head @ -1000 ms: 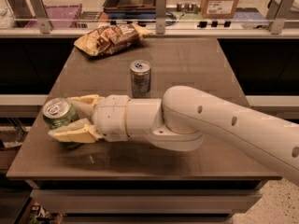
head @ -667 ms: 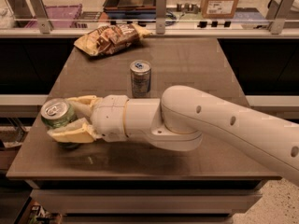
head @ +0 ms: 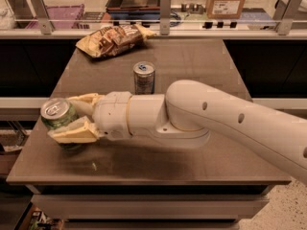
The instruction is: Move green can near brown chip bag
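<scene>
Pincer (head: 61,120) grasps the green can (head: 56,111) by the worktop's (head: 201,56) near corner; best carried upright, clear of the silver can (head: 144,77), toward the brown chip bag (head: 112,39).

Green can (head: 57,113): short, silver pull-tab top, upright, at the table's near left edge, clasped on both sides by the gripper (head: 64,120). Brown chip bag (head: 115,39): crumpled, tan-and-brown, lying flat at the far left edge, well apart from the can.
</scene>
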Tool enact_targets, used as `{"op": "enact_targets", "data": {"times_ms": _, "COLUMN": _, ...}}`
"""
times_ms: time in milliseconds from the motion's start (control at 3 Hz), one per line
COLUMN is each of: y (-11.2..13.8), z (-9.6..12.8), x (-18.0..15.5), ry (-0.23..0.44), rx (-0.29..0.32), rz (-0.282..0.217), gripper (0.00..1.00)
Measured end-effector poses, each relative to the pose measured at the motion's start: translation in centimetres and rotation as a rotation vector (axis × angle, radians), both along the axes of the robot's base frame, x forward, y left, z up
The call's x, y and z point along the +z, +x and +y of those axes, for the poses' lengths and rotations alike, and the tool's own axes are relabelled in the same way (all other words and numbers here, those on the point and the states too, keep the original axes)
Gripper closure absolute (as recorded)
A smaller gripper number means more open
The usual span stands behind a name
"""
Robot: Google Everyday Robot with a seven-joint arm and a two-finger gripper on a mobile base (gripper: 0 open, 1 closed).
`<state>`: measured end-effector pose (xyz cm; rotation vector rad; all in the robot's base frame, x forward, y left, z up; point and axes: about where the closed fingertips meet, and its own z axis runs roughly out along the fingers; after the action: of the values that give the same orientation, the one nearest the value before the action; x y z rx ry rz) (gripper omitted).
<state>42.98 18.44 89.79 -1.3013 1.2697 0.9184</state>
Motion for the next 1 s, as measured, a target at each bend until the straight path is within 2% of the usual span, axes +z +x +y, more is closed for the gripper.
{"op": "enact_targets", "data": {"times_ms": 667, "y": 2.9, "z": -2.0, "x": 3.6, "ry": -0.043, "rx": -0.049, "rz": 0.026, "gripper": 1.00}}
{"op": "enact_targets", "data": {"times_ms": 1000, "y": 5.2, "z": -3.2, "x": 6.0, "ry": -0.030, "rx": -0.073, "rz": 0.004, "gripper": 1.00}}
